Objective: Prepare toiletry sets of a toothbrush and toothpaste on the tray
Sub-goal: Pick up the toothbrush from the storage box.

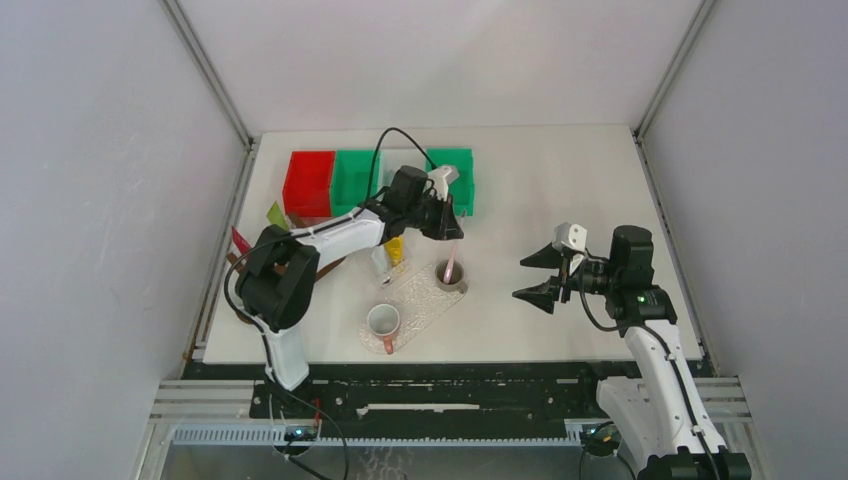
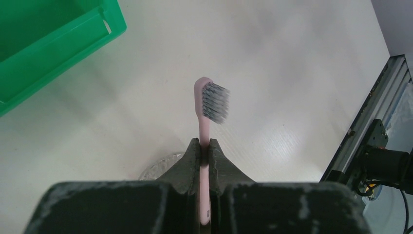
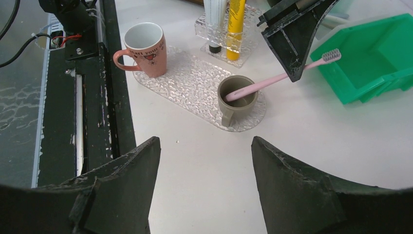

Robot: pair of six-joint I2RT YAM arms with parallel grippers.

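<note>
The tray (image 3: 190, 87) is clear pebbled plastic, the toothbrush (image 2: 203, 127) smooth pink plastic, the green bin (image 3: 370, 63) glossy, the table (image 3: 316, 146) matt.

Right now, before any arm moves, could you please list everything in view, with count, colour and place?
toothbrush: one, pink, lower end inside the grey mug
grey mug: one, grey, far end of the tray
pink mug: one, pink, near end of the tray
tray: one, clear and textured, near the front edge of the table, left of centre
yellow tube: one, yellow, in the rack
white tube: one, white, in the rack
rack: one, clear, beside the tray
red bin: one, red, far left
green bins: two, green, right of the red bin
left gripper: shut on the toothbrush handle
right gripper: open, above bare table at right
</note>
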